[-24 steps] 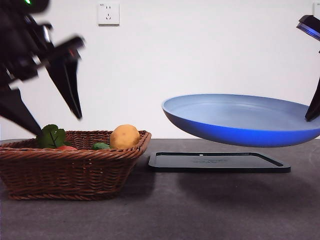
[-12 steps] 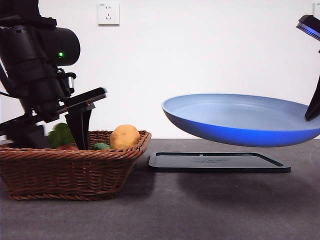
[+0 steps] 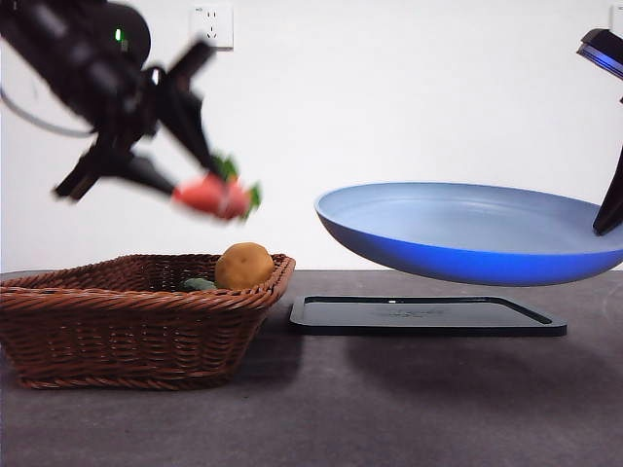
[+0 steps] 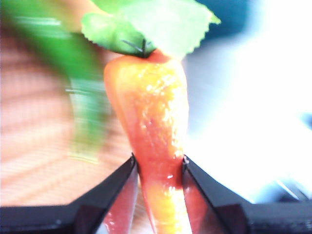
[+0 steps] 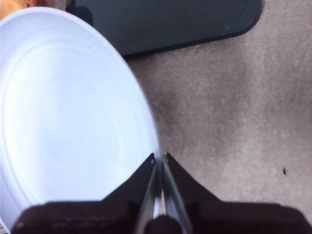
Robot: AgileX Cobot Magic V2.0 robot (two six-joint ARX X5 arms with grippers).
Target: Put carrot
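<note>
My left gripper (image 4: pixel 158 163) is up at the far left, blurred, arm slanting down rightward, jaws clamped on the carrot (image 4: pixel 155 126). My right gripper (image 5: pixel 159 158) pinches the plate (image 5: pixel 68 112) rim.

Carrot (image 3: pixel 212 196) now lifted from basket (image 3: pixel 136 331)

- The basket (image 3: pixel 136 316) sits on the table (image 3: pixel 389 409) at the left, with the potato (image 3: pixel 243 266) inside near its right rim.
- The left gripper (image 3: pixel 195 180) holds the carrot (image 3: pixel 214 195) in the air above the basket.
- The tray (image 3: pixel 428 316) lies on the table right of the basket.
- The right gripper (image 5: pixel 159 158) holds the plate (image 3: pixel 467 233) by its rim, above the tray.
</note>
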